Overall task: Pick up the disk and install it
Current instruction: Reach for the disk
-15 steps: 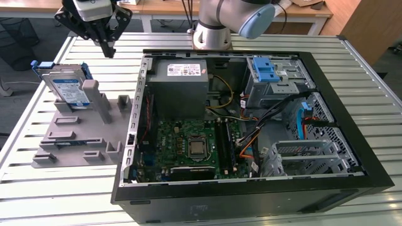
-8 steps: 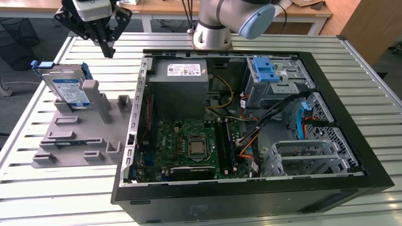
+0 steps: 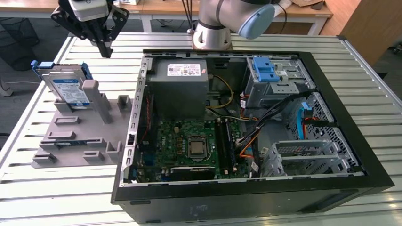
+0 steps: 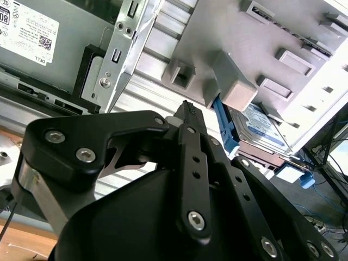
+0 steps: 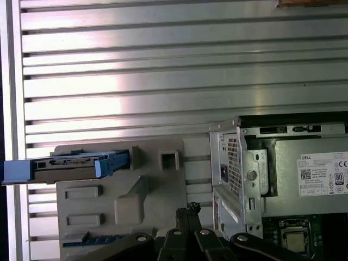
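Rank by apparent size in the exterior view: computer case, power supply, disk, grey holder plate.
1. computer case
2. grey holder plate
3. power supply
4. disk, standing upright in the holder plate; it looks only slightly smaller than the power supply, so those two are close.

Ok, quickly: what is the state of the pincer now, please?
Pincer: closed, holding nothing. The disk stands in the grey holder.

1. The flat, rectangular silver hard drive [image 3: 68, 89], with a white-and-blue label and a blue plastic carrier frame, stands upright on its edge.
2. It sits slotted in a grey plastic fixture [image 3: 69, 141], at the exterior view's left of the open black computer case [image 3: 251, 197].
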Robot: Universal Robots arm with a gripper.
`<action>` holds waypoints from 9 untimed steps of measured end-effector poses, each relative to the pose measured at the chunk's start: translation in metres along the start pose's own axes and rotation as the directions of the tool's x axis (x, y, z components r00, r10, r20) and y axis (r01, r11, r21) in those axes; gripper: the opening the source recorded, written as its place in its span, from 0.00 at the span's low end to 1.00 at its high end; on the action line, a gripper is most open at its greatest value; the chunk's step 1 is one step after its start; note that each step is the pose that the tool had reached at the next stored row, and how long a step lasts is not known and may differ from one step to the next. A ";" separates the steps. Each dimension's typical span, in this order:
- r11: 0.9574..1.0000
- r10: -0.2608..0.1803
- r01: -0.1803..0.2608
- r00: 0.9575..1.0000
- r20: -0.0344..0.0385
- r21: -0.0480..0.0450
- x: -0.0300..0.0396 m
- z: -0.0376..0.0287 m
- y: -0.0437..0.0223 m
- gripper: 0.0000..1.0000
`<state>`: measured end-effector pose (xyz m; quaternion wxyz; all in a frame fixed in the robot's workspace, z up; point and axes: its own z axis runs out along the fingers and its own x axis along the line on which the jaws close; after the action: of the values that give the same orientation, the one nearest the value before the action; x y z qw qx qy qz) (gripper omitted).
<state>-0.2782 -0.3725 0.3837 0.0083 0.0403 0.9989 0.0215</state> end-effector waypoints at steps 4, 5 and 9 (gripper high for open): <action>1.000 0.000 0.000 1.000 0.000 0.000 0.0022 0.0000 -0.0002 0.11; 1.000 0.000 0.000 1.000 0.000 0.000 0.0028 0.0000 -0.0002 0.11; 1.000 0.000 0.000 1.000 0.000 0.000 0.0061 0.0000 -0.0005 0.11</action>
<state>-0.2843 -0.3725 0.3835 0.0084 0.0403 0.9989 0.0215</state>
